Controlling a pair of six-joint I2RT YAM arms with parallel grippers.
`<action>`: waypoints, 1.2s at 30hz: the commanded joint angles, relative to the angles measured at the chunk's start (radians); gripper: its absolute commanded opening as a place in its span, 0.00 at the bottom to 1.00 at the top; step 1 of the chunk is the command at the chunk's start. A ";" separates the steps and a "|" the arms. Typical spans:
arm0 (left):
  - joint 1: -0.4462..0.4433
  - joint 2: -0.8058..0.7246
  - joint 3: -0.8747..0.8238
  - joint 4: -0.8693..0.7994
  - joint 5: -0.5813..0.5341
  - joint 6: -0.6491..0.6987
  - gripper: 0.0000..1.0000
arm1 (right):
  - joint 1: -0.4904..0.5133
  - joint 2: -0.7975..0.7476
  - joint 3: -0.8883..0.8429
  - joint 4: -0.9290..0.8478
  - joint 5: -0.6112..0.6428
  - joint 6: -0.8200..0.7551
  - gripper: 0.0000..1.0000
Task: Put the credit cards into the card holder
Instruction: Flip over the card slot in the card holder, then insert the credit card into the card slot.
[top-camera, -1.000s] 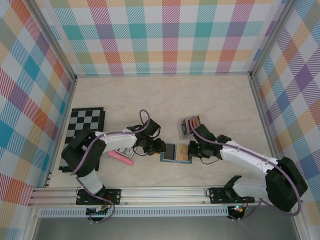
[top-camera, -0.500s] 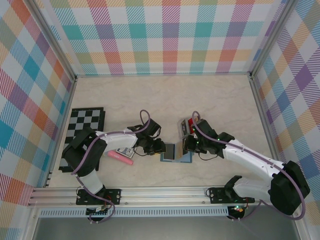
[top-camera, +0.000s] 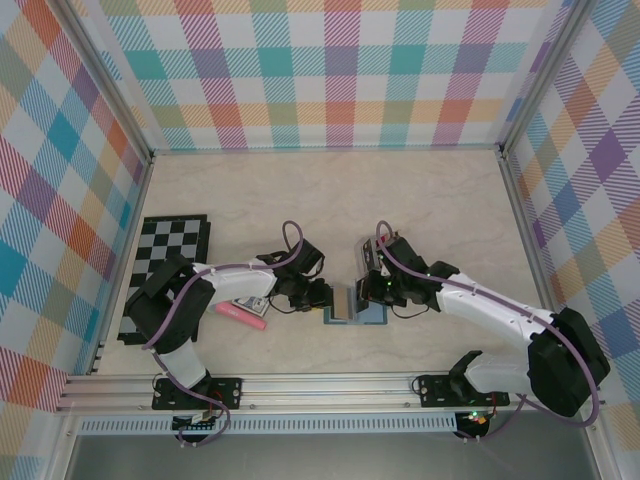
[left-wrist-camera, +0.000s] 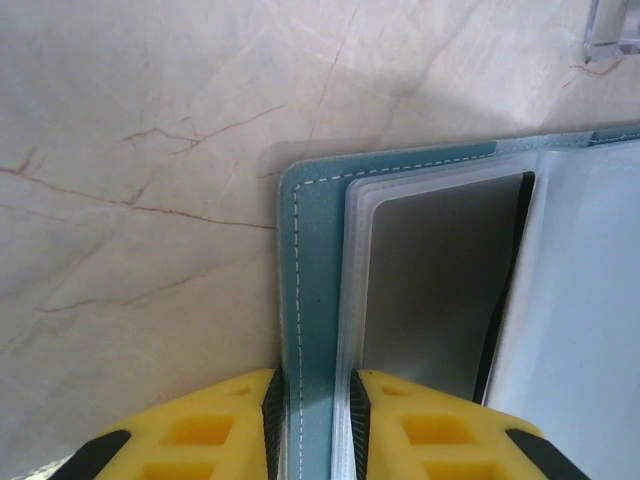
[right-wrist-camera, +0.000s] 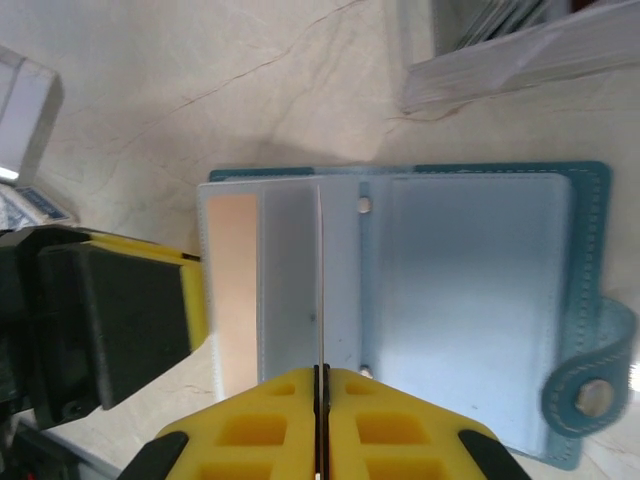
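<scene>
Jaws of the left gripper pinch the cover edge of the one card holder, open on the table; the right gripper clamps one thin sheet, card or sleeve, unclear; one tan-gold card sits pocketed.

Tabletop: pale beige, marble-look, with thin reddish-brown veins in both wrist views.
Walls: 3 plaid panels in teal, pink, orange, purple and white checks.
Back wall: stands along the tabletop's far edge.
Left wall: leans outward from the left edge.
Right wall: leans outward from the right edge.
Frame: 2 aluminium posts, 1 at the far left corner, 1 at the far right corner.
Rail: aluminium, along the near edge.
Light: even, with soft shadows.
</scene>
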 joint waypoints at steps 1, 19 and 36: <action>-0.016 -0.022 -0.006 -0.004 -0.024 0.000 0.26 | 0.006 -0.029 0.048 -0.124 0.113 0.009 0.10; -0.016 -0.104 -0.028 0.023 -0.067 -0.007 0.51 | 0.006 -0.078 -0.087 0.203 -0.044 -0.009 0.09; -0.017 -0.001 0.000 0.038 -0.022 -0.006 0.46 | 0.006 0.058 -0.231 0.417 -0.099 0.036 0.09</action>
